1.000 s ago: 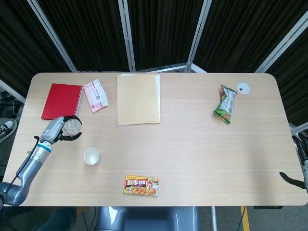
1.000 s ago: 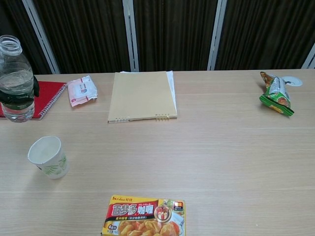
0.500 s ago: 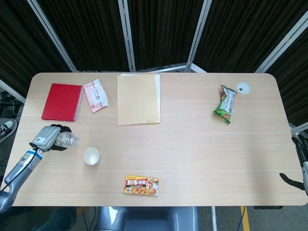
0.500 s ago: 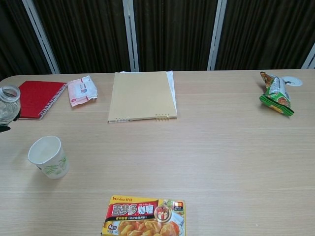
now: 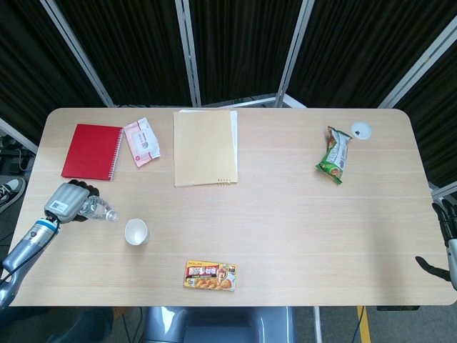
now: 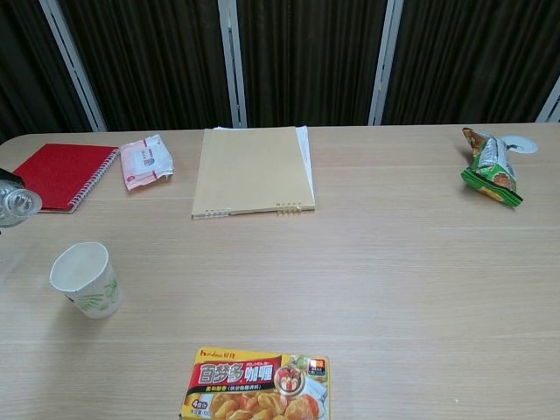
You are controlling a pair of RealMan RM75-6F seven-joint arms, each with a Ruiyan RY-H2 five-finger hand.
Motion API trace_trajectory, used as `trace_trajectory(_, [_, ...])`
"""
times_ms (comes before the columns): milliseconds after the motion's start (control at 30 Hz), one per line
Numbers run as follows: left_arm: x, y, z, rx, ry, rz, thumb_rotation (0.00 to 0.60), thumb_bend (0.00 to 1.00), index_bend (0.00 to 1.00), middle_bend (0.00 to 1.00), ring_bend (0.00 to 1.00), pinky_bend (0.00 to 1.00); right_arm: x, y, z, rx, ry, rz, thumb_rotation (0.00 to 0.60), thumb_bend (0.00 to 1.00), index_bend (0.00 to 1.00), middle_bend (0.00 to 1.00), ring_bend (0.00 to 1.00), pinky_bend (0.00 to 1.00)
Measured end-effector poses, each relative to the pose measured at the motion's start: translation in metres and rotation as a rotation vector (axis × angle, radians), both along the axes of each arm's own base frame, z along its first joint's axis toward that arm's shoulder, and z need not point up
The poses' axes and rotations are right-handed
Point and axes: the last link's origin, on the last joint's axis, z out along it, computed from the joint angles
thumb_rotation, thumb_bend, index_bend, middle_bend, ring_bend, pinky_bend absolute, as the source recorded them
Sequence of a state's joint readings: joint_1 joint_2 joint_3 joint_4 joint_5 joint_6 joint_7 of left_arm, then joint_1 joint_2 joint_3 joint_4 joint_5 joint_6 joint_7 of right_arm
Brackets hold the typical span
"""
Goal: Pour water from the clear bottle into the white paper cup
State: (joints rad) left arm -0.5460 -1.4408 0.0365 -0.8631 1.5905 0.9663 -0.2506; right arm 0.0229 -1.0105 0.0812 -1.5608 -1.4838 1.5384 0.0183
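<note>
My left hand [image 5: 66, 202] grips the clear bottle [image 5: 98, 210] near the table's [image 5: 285, 214] left edge, tilted mouth-first toward the white paper cup [image 5: 136, 231] just beyond; probably still short of its rim.

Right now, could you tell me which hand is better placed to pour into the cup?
Left. The left hand already grips the tilted bottle, its mouth turned toward the nearby cup. The right hand is at the table's right edge.
</note>
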Motion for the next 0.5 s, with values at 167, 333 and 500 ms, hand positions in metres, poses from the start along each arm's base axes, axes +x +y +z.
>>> trace_trajectory(167, [0.0030, 0.0021, -0.0043, 0.000, 0.056, -0.034, 0.600, 0.70, 0.52, 0.50, 0.33, 0.37, -0.0016, 0.0006, 0.0001, 0.000, 0.001, -0.007, 0.600, 0.00, 0.00, 0.00, 0.00, 0.00])
trace_trajectory(333, [0.0063, 0.0028, -0.0089, 0.005, 0.089, -0.064, 0.600, 0.70, 0.52, 0.50, 0.33, 0.37, -0.0028, 0.0006, 0.0010, -0.003, -0.003, -0.012, 0.600, 0.00, 0.00, 0.00, 0.00, 0.00])
trace_trajectory(500, [0.0075, 0.0039, -0.0094, 0.014, 0.147, -0.105, 0.600, 0.70, 0.52, 0.50, 0.33, 0.37, -0.0034, 0.0002, 0.0007, 0.000, -0.003, -0.014, 0.600, 0.00, 0.00, 0.00, 0.00, 0.00])
